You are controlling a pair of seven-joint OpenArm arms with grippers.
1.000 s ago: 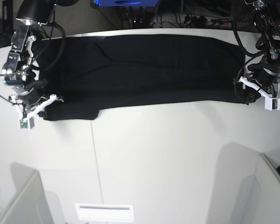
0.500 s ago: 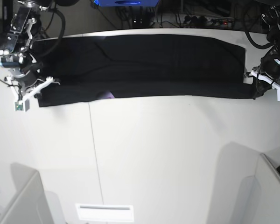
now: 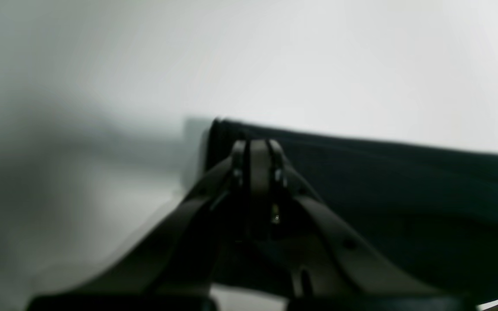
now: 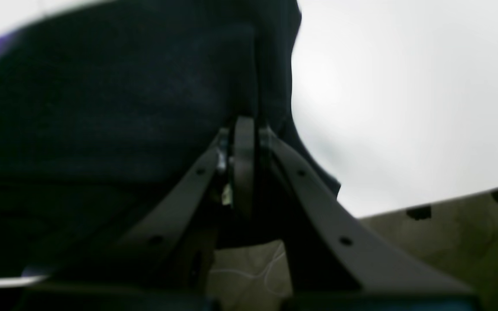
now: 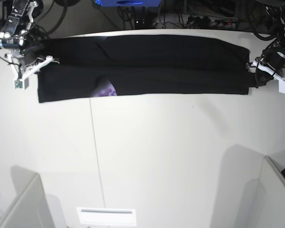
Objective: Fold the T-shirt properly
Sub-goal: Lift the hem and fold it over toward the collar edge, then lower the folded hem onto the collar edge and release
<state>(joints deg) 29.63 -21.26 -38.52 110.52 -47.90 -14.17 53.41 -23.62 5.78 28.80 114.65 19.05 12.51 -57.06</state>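
Starting nearest the base camera, we see bare white table [image 5: 147,161] filling the lower two thirds of the frame, with nothing of the task on it. Beyond that, across the upper part of the frame, the T-shirt [image 5: 147,71] lies as a long, narrow black band, its long axis running left to right across most of the table's width, with a small patch of purple print [image 5: 104,89] peeking out at its near edge left of centre. We hold it at both ends: the right gripper [image 5: 32,66] sits at the upper left of the frame on the band's left end, and the left gripper [image 5: 265,72] sits at the upper right on its right end. In the left wrist view our left gripper's fingers are pressed together on a dark fold of cloth at the corner of the shirt, with white table beyond; in the right wrist view the right gripper's [image 4: 244,142] fingers likewise pinch black cloth, which spreads away to the upper left of that frame. So the shirt lies between the two grippers, stretched along the line joining them, and neither arm is nearer its middle. We judge that the coming move turns on this: both pinched ends must travel together, across the band's long axis.
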